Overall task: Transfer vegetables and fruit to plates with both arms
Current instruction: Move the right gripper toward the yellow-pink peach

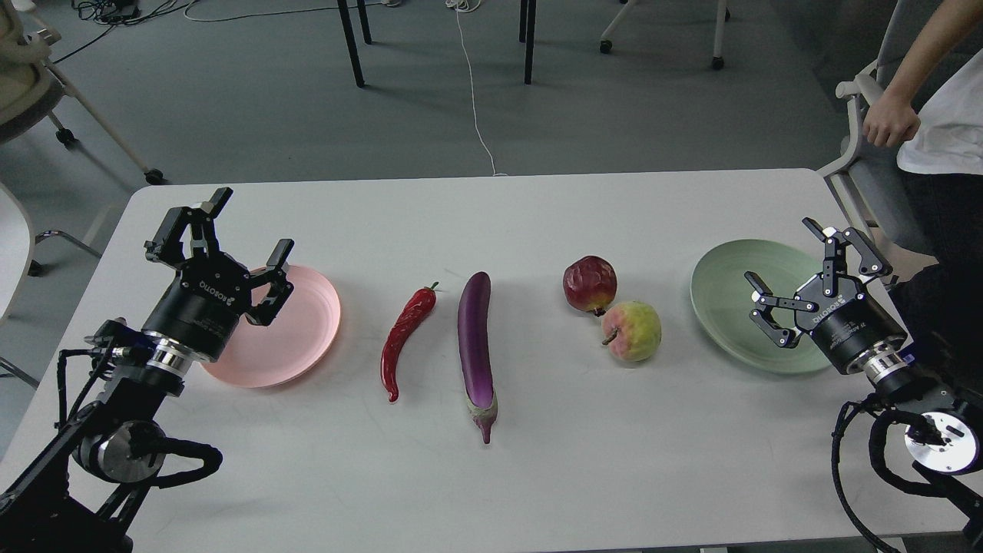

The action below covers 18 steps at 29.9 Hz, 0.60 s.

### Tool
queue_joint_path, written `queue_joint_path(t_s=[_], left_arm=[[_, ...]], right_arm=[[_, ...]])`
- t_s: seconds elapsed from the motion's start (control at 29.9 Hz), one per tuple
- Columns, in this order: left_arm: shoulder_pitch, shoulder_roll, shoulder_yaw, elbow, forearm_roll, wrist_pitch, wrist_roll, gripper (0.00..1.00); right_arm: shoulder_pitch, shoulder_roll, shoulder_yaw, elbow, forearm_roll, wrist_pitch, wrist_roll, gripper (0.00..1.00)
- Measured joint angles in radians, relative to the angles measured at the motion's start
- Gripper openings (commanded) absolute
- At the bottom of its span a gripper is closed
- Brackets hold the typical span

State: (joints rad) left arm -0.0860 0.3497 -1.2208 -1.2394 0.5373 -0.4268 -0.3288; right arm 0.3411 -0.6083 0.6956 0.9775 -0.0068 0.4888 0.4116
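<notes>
Chili pepper (406, 338) just right of empty, spread left pincer (247, 230).

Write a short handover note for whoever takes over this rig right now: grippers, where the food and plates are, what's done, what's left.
Left gripper: open, empty, over the pink plate.
Right gripper: open, empty, over the green plate.
On the table between the plates, left to right: chili, eggplant, dark red fruit touching the apple.
Done: nothing; both plates are empty.
Left: move all four items onto the plates.
</notes>
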Motion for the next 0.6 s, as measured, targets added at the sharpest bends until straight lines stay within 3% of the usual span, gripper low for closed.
queue_joint_path(t_s=[0.27, 0.6], left_arm=[[0.002, 0.000, -0.001, -0.003, -0.009, 0.000, 0.009, 0.98], [-0.018, 0.072, 0.007, 0.010, -0.006, -0.053, -0.005, 0.98]], right_arm=[[0.015, -0.030, -0.002, 0.005, -0.053, 0.000, 0.003, 0.99], [0.247, -0.179, -0.022, 0.159, -0.692, 0.000, 0.024, 0.99]])
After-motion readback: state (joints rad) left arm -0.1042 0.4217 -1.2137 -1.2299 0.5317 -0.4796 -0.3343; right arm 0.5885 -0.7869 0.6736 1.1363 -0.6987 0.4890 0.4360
